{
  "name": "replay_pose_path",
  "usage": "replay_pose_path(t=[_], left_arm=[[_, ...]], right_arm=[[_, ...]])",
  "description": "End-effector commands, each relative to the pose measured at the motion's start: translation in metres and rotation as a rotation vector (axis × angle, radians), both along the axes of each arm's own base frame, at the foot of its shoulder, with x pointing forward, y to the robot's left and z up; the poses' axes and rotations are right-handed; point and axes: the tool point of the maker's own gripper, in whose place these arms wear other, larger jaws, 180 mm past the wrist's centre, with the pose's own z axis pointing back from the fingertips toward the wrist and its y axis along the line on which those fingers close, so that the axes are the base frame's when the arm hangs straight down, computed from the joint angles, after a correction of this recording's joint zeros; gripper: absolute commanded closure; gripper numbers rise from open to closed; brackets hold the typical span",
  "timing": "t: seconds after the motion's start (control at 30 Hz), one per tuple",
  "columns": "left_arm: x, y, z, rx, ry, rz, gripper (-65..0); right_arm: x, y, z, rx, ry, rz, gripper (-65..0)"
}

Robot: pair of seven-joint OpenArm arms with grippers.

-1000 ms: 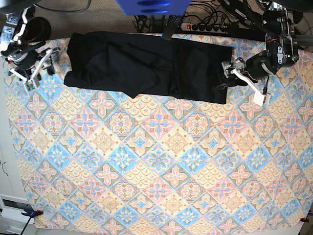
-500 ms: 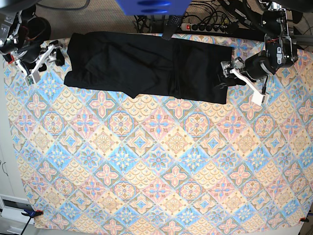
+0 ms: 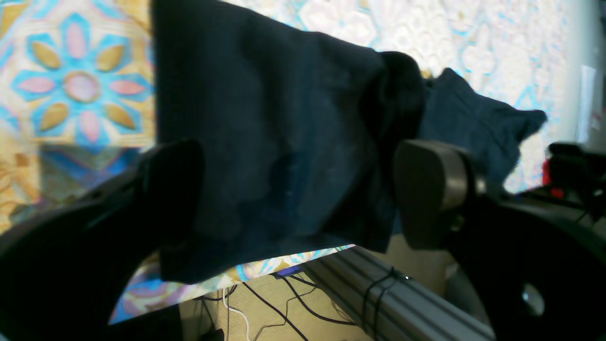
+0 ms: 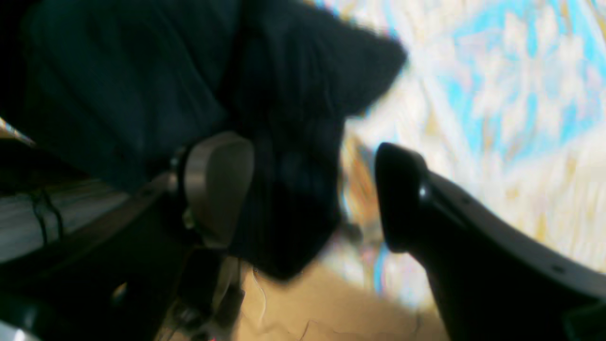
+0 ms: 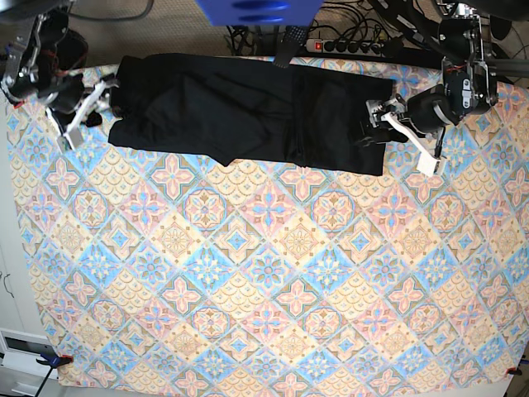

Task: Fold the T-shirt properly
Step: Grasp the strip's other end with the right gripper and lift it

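Observation:
The black T-shirt [image 5: 248, 112] lies folded into a long strip along the table's far edge. My left gripper [image 5: 369, 126] is at its right end in the base view. In the left wrist view the left gripper [image 3: 298, 189] is open, and its fingers [image 3: 426, 189] straddle the T-shirt [image 3: 284, 118] edge without pinching it. My right gripper [image 5: 103, 101] is at the strip's left end. The right wrist view is blurred, but the right gripper [image 4: 310, 189] shows open, with a corner of the T-shirt [image 4: 293, 94] between its fingers [image 4: 218, 184].
A patterned tablecloth [image 5: 264, 273] covers the table. Behind the far edge are a power strip [image 5: 347, 45], cables and a blue object [image 5: 256, 10]. An aluminium rail [image 3: 360, 284] runs just past the table edge below the shirt. A clamp [image 5: 54, 360] holds the front left corner.
My right gripper has swung from the table's far left corner in to the shirt's left end and opened wider. The left gripper has edged a little further onto the right end.

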Motion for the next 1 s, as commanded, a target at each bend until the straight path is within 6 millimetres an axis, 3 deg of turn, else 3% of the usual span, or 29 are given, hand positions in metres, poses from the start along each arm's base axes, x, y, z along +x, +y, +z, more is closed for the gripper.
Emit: replay_pose_path(t=[0.0, 0.3, 0.73, 0.97], left_arm=[[0.004, -0.001, 0.007, -0.005, -0.026, -0.009, -64.2], [0.005, 0.000, 0.007, -0.004, -0.027, -0.007, -64.2], [0.004, 0.000, 0.007, -0.005, -0.027, -0.008, -64.2], [0.005, 0.000, 0.007, -0.004, -0.027, -0.005, -64.2]], right_arm=[[0.010, 0.003, 0.008, 0.016, -0.039, 0.013, -43.5], [0.000, 0.005, -0.026, 0.089, 0.060, -0.045, -43.5], [-0.008, 0.015, -0.039, 0.136, 0.093, -0.079, -43.5], [-0.023, 0.010, -0.062, 0.177, 0.153, -0.145, -43.5]])
